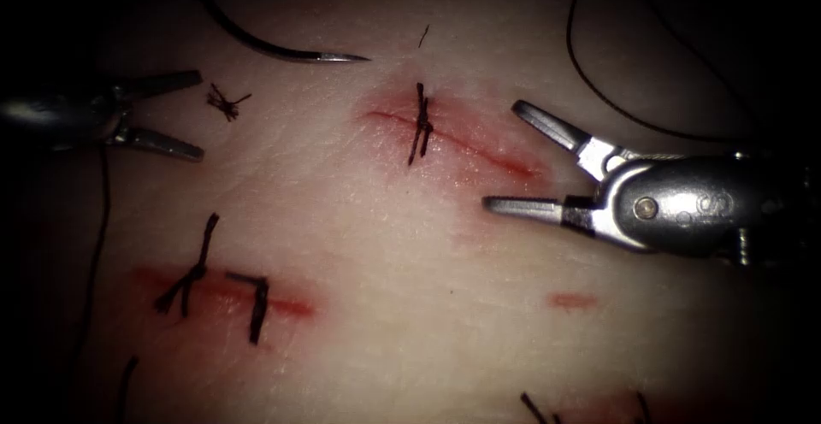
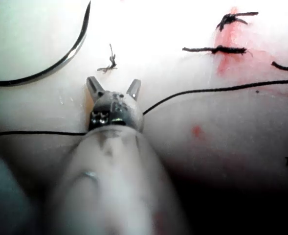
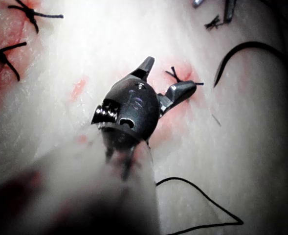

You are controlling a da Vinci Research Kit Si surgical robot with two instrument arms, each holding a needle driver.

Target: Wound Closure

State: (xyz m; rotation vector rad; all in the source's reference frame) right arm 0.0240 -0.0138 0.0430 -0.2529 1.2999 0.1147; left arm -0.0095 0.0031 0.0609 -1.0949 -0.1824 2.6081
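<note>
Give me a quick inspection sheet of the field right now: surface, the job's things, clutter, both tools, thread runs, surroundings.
Surface: tissue with red fluid along the cut; another stitched cut lower left.
Job's things: needle lies free on the tissue, above and left of the cut, not in the tissue; one knotted stitch crosses the cut.
Clutter: cut end of thread near the left tool; a smaller scrap above the stitch.
Grippers: left tool open, holds nothing; right tool open, holds nothing, at the right end of the cut.
Cables: thread loops loose above the right tool.
Surroundings: nothing seen.
</note>
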